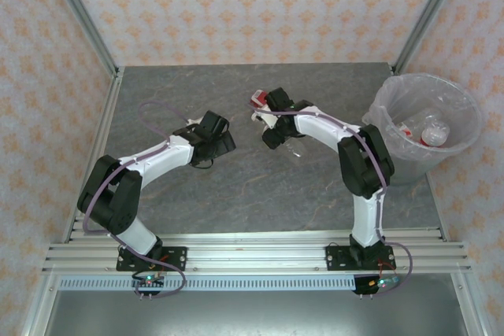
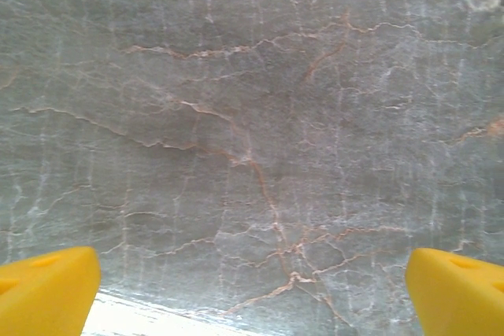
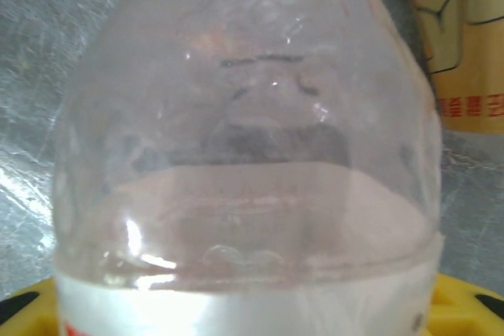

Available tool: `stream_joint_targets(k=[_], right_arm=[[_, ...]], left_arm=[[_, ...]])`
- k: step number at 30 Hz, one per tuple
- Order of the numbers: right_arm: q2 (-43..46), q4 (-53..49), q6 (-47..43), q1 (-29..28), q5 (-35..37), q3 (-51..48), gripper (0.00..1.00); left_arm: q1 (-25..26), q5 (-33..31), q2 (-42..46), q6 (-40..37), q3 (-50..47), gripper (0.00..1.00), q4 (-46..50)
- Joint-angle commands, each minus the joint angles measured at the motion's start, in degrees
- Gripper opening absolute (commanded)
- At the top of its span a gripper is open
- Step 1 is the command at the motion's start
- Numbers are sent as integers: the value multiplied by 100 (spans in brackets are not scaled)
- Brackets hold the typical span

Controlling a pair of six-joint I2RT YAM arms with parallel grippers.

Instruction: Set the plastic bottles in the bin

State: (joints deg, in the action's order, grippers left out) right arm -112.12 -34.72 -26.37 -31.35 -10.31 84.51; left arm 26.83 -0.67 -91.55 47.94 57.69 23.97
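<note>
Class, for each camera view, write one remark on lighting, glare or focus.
Top external: soft, even light, only faint arm shadows on the table, glints on the bin liner. Left wrist: table veins fairly sharp, yellow fingertips soft-edged, white glare strip at the bottom edge. Right wrist: the clear bottle is too near, soft, with small highlights.

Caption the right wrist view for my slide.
Clear plastic bottle close up between yellow fingers, an orange package behind it.

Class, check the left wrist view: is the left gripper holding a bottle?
No, the left gripper is open, with bare table between its yellow fingers.
</note>
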Motion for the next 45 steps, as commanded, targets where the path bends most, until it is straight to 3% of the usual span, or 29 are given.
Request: stream_joint_targets(k=[1, 11, 18, 30, 45], right_arm=[[436, 174, -41, 11, -68, -175, 52], [1376, 737, 116, 15, -159, -762, 50], [2113, 1099, 409, 20, 48, -1077, 48], [3129, 1725, 853, 11, 339, -1333, 46], [3990, 1700, 1409, 401, 507, -997, 45]], left_arm=[[-51, 242, 28, -109, -36, 100, -372], [-12, 989, 681, -435, -561, 100, -1673], [331, 1279, 1489, -1029, -979, 100, -2770], [805, 1667, 2118, -1700, -1026, 100, -3323], [1039, 2051, 2010, -2078, -633, 100, -3253]])
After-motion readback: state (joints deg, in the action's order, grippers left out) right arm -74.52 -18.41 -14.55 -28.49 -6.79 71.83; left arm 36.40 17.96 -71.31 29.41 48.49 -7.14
